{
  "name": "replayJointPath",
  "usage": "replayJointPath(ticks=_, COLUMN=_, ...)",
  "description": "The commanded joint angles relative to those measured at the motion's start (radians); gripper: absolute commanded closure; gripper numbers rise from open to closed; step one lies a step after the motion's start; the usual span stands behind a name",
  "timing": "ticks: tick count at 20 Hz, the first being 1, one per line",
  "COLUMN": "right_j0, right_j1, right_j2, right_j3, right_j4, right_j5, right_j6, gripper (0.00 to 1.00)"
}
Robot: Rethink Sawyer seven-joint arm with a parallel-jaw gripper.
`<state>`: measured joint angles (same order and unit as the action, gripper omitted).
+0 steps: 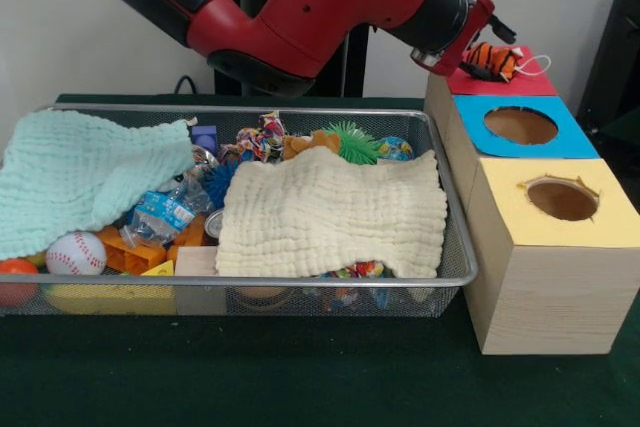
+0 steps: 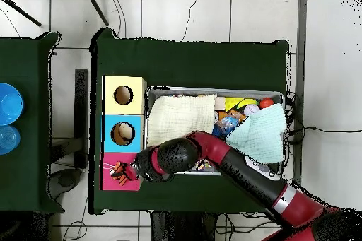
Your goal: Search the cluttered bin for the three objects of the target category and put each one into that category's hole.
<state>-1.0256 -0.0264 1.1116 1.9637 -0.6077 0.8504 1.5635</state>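
Observation:
An orange, black-striped plush toy [image 1: 492,61] with a white loop tag sits right at the red top [image 1: 540,83] of the wooden hole box. My gripper [image 1: 497,39] comes in from the left above it and is open at the toy's upper side. Seen from overhead, the toy [image 2: 124,172] lies over the red section [image 2: 112,182], with the gripper [image 2: 136,171] beside it. The red section's hole is hidden under the toy. The wire bin [image 1: 300,282] holds mixed clutter under two cloths.
The blue section's hole [image 1: 520,125] and the yellow section's hole [image 1: 562,199] lie nearer the camera. In the bin, a cream cloth [image 1: 330,212] and a mint cloth [image 1: 80,172] cover much of the clutter. A baseball [image 1: 75,252] and orange blocks [image 1: 135,252] show.

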Motion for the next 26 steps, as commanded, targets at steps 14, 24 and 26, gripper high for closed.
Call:
replayJointPath(ticks=14, right_j0=0.078, right_j1=-0.184, right_j2=-0.086, right_j3=-0.058, right_j4=-0.095, right_j5=-0.045, right_j6=-0.059, gripper=0.0)
replayJointPath(ticks=24, right_j0=0.291, right_j1=-0.515, right_j2=-0.174, right_j3=0.022, right_j4=-0.099, right_j5=-0.123, right_j6=0.247, gripper=0.0)
replayJointPath(ticks=26, right_j0=0.327, right_j1=-0.543, right_j2=-0.208, right_j3=0.019, right_j4=-0.086, right_j5=-0.134, right_j6=0.261, gripper=0.0)
